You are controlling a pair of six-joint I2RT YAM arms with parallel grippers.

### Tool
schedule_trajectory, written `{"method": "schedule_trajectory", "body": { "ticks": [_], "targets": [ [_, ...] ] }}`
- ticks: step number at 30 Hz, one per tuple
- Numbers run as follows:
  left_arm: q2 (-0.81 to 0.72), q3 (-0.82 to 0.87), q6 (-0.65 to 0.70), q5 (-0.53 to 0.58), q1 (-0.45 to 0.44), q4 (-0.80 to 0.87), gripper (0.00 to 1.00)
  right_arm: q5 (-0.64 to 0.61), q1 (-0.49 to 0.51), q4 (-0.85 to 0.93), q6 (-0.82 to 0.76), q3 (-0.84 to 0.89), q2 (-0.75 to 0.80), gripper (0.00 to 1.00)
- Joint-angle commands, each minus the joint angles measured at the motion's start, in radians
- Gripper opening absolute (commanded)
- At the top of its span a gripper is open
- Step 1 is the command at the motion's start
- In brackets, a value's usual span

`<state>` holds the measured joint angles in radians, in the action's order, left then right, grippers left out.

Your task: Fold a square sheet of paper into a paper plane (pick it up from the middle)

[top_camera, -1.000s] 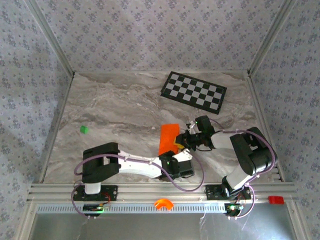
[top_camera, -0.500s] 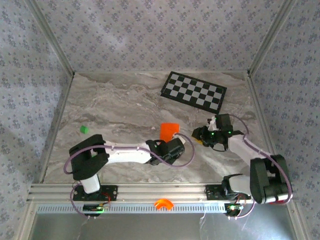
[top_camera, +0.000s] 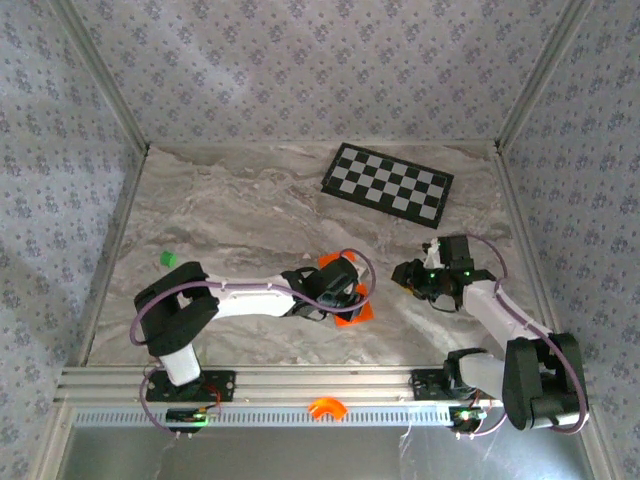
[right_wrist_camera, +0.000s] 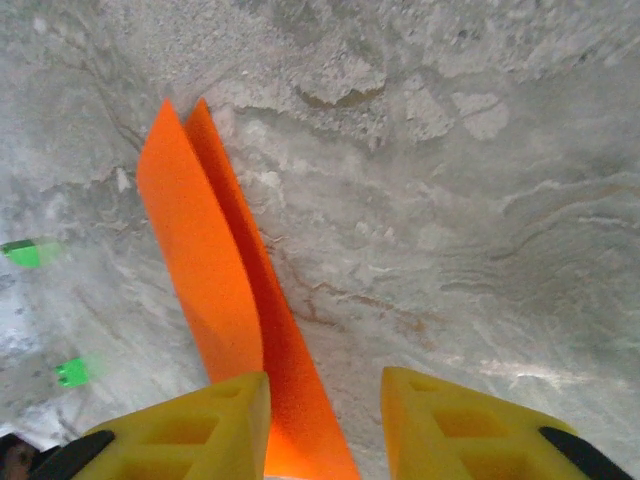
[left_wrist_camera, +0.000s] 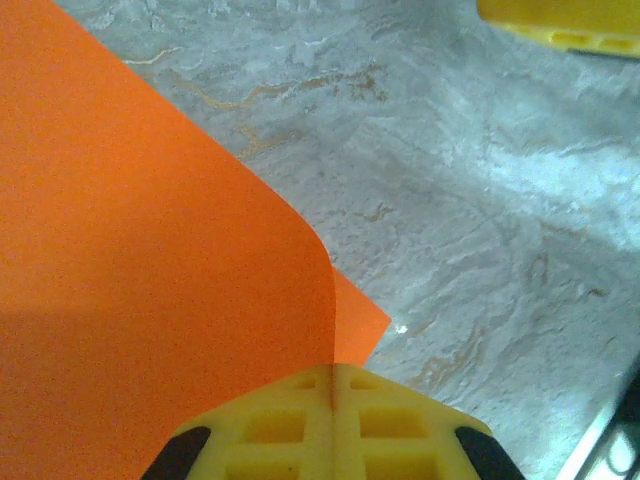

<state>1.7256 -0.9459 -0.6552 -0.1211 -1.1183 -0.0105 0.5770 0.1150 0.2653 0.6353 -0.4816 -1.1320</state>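
On table (top_camera: 230,210) centre-front: square sheet of paper (top_camera: 352,316) bright orange, doubled over, two thin layers seen edge-on from right wrist. Left gripper (left_wrist_camera: 333,372) pinched tight on it. Right gripper (right_wrist_camera: 325,395) part-open, gripping nothing, paper just ahead.

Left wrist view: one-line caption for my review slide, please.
Left gripper, jaws shut on a curled edge of the orange sheet of paper, marbled table beyond.

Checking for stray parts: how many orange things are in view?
2: the folded orange paper, pinched in the left gripper, and a small orange arch on the front rail.
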Motion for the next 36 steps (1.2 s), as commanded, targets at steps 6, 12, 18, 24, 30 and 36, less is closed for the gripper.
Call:
{"method": "schedule_trajectory", "body": {
  "ticks": [6, 12, 18, 24, 30, 36],
  "targets": [
    [-0.005, 0.021, -0.115, -0.039, 0.014, -0.135, 0.01, 0.146, 0.032, -0.082, 0.04, 0.049, -0.012, 0.13],
    [-0.024, 0.033, -0.116, 0.0, 0.018, -0.123, 0.01, 0.117, 0.126, -0.108, 0.058, 0.047, -0.08, 0.02],
    [-0.02, 0.03, -0.111, -0.002, 0.021, -0.112, 0.01, 0.106, 0.192, -0.2, 0.119, 0.068, -0.129, 0.0],
    [-0.026, 0.033, -0.11, 0.001, 0.022, -0.109, 0.01, 0.107, 0.209, -0.244, 0.138, 0.064, -0.195, 0.0],
    [-0.032, 0.035, -0.107, 0.012, 0.022, -0.102, 0.01, 0.105, 0.222, -0.268, 0.134, 0.078, -0.244, 0.0],
    [-0.031, 0.032, -0.109, 0.018, 0.022, -0.098, 0.01, 0.052, 0.221, -0.249, 0.096, 0.096, -0.295, 0.0]
  ]
}}
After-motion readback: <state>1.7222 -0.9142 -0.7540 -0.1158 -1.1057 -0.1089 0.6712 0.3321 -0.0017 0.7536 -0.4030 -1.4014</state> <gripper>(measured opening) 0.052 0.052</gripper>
